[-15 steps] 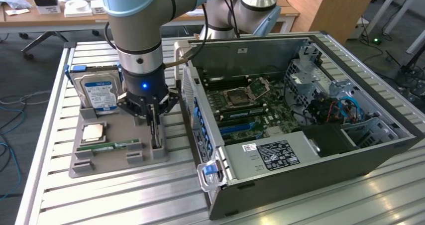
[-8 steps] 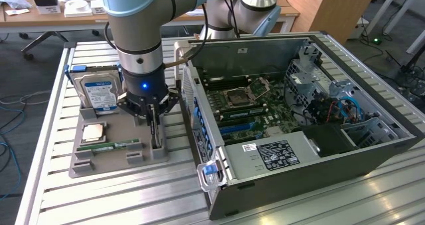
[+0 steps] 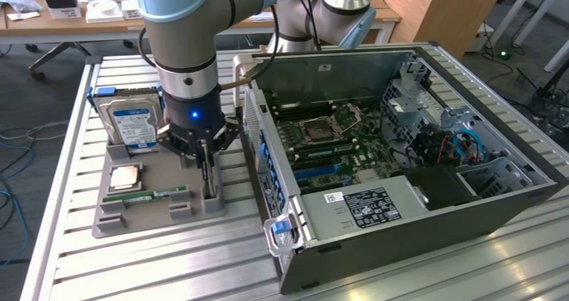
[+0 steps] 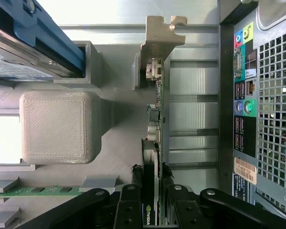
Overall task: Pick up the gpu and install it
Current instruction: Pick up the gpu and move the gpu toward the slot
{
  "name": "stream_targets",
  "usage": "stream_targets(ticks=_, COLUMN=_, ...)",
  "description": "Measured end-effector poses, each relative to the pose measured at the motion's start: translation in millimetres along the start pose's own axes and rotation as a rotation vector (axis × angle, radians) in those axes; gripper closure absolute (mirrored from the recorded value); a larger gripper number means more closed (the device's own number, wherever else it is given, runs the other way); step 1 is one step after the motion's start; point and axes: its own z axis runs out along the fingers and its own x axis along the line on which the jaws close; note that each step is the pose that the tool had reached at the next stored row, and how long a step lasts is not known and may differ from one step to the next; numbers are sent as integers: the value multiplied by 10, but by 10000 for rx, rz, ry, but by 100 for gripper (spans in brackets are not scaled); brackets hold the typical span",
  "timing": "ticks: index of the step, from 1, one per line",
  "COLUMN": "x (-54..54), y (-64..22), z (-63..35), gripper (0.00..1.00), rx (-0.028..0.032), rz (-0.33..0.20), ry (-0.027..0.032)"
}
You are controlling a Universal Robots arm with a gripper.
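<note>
The gpu point(image 4: 157, 109) stands on edge in a slot at the side of the grey holder tray point(image 3: 116, 224) nearest the computer case, its silver end bracket point(image 4: 159, 33) at the far end of the card. My gripper point(image 4: 151, 168) has come straight down over it, and one black finger point(image 4: 136, 183) presses each face of the thin card. In the exterior view the gripper point(image 3: 207, 181) reaches down into the tray's slot beside the case wall, hiding most of the gpu. The card still looks seated in the holder.
The tray also carries a hard drive point(image 3: 133, 121) with a blue-white label, a processor chip point(image 3: 124, 176) and a green memory stick point(image 3: 146, 196). The open computer case point(image 3: 391, 148) lies close on the exterior view's right, motherboard point(image 3: 329, 141) exposed. Its rear port panel point(image 4: 243, 95) is near the gripper.
</note>
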Motion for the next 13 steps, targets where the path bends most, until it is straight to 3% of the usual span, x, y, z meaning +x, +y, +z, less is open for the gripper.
stream_targets(ticks=8, x=0, y=0, z=0, gripper=74, rx=-14, rz=-499, ry=13)
stream_targets(ticks=13, x=0, y=0, z=0, gripper=74, rx=-15, rz=-514, ry=14)
